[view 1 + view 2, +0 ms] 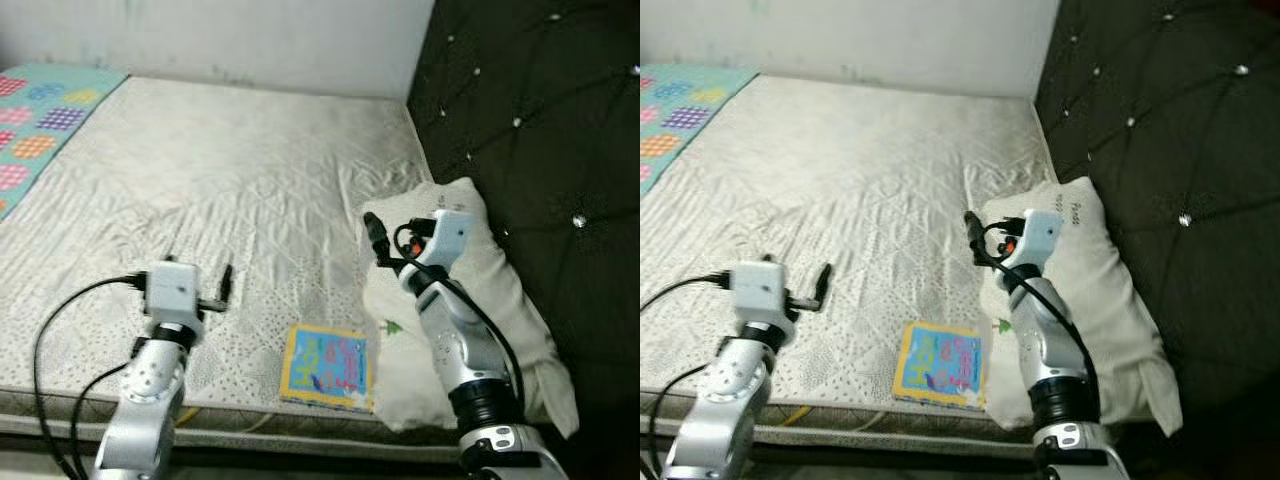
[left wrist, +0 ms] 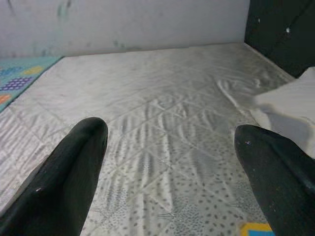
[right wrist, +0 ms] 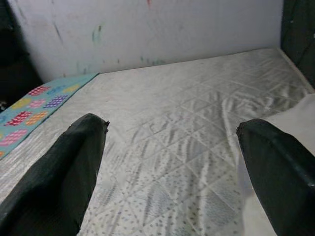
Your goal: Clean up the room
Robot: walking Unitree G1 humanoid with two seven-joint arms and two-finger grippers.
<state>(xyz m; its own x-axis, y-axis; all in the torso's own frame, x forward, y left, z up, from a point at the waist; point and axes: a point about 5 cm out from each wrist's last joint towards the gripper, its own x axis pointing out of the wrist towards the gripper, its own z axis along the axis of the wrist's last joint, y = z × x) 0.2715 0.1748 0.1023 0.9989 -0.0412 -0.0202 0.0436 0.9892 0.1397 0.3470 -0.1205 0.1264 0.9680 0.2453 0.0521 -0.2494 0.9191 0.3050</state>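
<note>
Bare white quilted mattress (image 1: 230, 190) filled most of the scene, its diamond-stitched cover rumpled into small creases toward the right. Behind it ran a pale wall (image 1: 230, 40) with a few faint coloured smudges, and along the right side stood a dark tufted headboard (image 1: 540, 120) studded with shiny buttons. At the far left corner of the mattress lay a teal blanket (image 1: 40, 120) printed with pink, purple and yellow patches.

A cream pillow (image 1: 500, 300) rested on the right side of the mattress, against the headboard, with its near end reaching the mattress edge. Just to the left of the pillow, at the near edge of the mattress, lay a small colourful children's book (image 1: 327, 366) with a yellow border and blue cover, flat and touching the pillow's side or very close to it.

The left gripper (image 2: 167, 142) hovered above the near left part of the mattress, its two black fingers (image 2: 64, 182) spread wide apart and holding nothing, with only quilted fabric between them. The right gripper (image 3: 172, 137) was raised over the left edge of the pillow, farther in than the book, pointing across the mattress toward the far wall; its fingers (image 3: 54, 182) were likewise spread wide and empty. Black cables (image 1: 60, 330) looped from the left wrist down past the mattress edge.
</note>
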